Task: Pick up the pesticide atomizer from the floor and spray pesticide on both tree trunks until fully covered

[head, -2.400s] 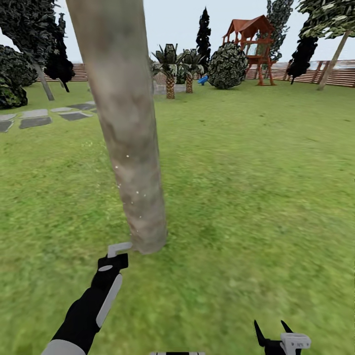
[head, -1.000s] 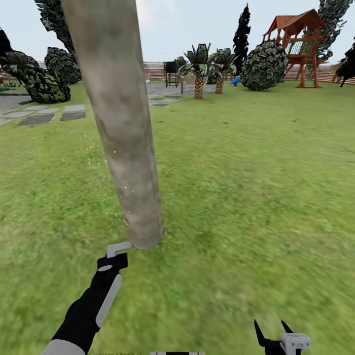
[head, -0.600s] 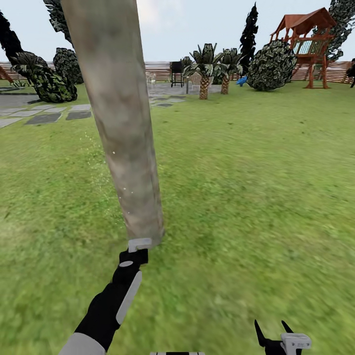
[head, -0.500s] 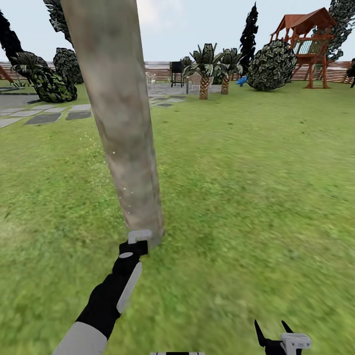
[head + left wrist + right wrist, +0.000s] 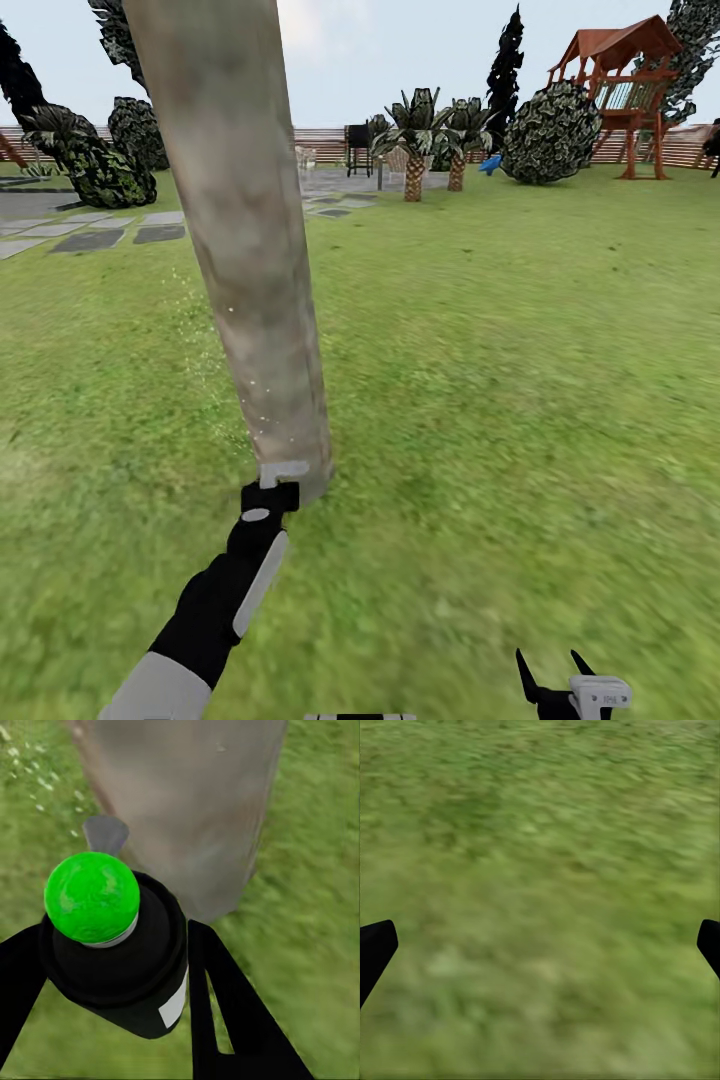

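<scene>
A thick mottled grey-beige tree trunk [image 5: 250, 250] rises from the grass just ahead of me in the head view. My left gripper [image 5: 283, 472] sits right at the trunk's base, shut on the pesticide atomizer [image 5: 124, 967], a dark bottle with a bright green cap [image 5: 91, 896]. In the left wrist view the bottle points at the trunk [image 5: 187, 795], with a black finger [image 5: 225, 1012] on either side of it. Pale specks dot the bark and the grass to its left. My right gripper [image 5: 549, 668] hangs open low at the right over grass [image 5: 540, 870], holding nothing.
Grey stepping stones [image 5: 90, 238] lie on the lawn at the far left near dark bushes [image 5: 90, 165]. Farther back stand low palm plants [image 5: 415, 140], a round bush [image 5: 555, 125], a red playset [image 5: 625, 85] and a wooden fence [image 5: 320, 140]. Open lawn stretches to the right.
The head view panned left early on, shifting the background. Then my left arm reached forward and right, bringing the atomizer up against the trunk's base. The right arm stayed put.
</scene>
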{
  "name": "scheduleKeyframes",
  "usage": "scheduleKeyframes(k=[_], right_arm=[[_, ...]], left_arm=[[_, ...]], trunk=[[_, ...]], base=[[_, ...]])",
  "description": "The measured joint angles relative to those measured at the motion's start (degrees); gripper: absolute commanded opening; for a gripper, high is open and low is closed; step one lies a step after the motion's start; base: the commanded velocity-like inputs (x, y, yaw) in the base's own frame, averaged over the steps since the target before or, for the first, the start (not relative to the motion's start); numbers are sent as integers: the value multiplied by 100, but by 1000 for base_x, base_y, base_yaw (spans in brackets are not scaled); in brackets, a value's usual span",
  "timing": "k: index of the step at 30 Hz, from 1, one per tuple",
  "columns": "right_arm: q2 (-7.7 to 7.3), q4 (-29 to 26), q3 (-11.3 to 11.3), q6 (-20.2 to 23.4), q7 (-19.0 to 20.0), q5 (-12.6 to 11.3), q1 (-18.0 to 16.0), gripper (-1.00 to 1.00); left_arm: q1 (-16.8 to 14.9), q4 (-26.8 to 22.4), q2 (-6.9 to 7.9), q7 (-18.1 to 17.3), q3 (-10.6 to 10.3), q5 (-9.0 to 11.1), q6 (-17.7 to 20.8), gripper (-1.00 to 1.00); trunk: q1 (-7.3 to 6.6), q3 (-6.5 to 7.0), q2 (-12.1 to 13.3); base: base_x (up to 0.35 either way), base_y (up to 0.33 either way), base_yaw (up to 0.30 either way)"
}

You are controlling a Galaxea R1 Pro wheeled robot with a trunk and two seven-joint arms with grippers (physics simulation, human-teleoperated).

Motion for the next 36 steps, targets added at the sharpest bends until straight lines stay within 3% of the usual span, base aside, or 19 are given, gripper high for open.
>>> scheduleKeyframes(k=[3, 5, 8, 9, 11, 14, 16, 18, 20, 22, 25, 28, 29, 31, 33, 36], right_arm=[[1, 0, -1, 0, 0, 0, 0, 100], [2, 0, -1, 0, 0, 0, 0, 100], [0, -4, -3, 0, 0, -6, 0, 100], [-1, -6, -2, 0, 0, -8, 0, 100], [-2, -3, -2, 0, 0, -9, 0, 100], [-2, -7, -1, 0, 0, -8, 0, 100], [-2, -8, -1, 0, 0, -8, 0, 100], [-2, -4, -1, 0, 0, -8, 0, 100], [-2, -5, -1, 0, 0, -8, 0, 100], [-2, -4, -2, 0, 0, -8, 0, 100], [-2, -5, -2, 0, 0, -8, 0, 100], [-2, -7, -1, 0, 0, -8, 0, 100], [-2, -7, -1, 0, 0, -8, 0, 100], [-2, -6, -1, 0, 0, -8, 0, 100], [-2, -8, -1, 0, 0, -8, 0, 100], [5, -8, 2, 0, 0, -8, 0, 100]], left_arm=[[8, -3, 381, 11, 675, -13, 6, -100], [19, -14, 502, 5, 935, 10, -1, -100], [46, -69, 465, 186, 968, -171, -10, -100], [47, -66, 437, 224, 888, -189, -12, -100], [49, -85, 312, 264, 102, -169, -21, -100], [45, -87, 297, 272, -92, -192, 10, -100], [40, 12, 359, 280, 65, -227, 15, -100], [39, 41, 398, 266, 612, -253, 30, -100], [8, 22, 361, 253, 994, -239, 246, -100], [-8, -55, 270, 262, 817, -218, 550, -100], [-34, -103, 163, 279, 448, -230, 664, -100], [-32, -241, 112, 289, 454, -278, 691, -100], [-32, -296, 149, 291, 591, -306, 703, -100], [-31, -330, 229, 282, 1236, -308, 727, -100], [-27, -327, 234, 281, 1421, -278, 740, -100], [19, -320, 224, 285, 1469, -268, 789, -100]], trunk=[[0, 0, 0], [0, 0, 0], [0, 0, 0], [0, 0, 0], [0, 0, 0], [0, 0, 0], [0, 0, 0], [0, 0, 0], [0, 0, 0], [0, 0, 0], [0, 0, 0], [0, 0, 0], [0, 0, 0], [0, 0, 0], [0, 0, 0], [0, 0, 0]], base=[[0, 0, 0], [0, 0, 0], [0, 0, 0], [0, 0, 0], [0, -92, 0], [0, -236, 0], [0, -268, 0], [0, -270, 0], [-130, -242, 0], [-210, -216, 0], [-61, -256, 0], [-85, -263, 0], [-178, -239, 0], [-104, -252, 0], [-27, -267, 15], [-4, -272, 212]])
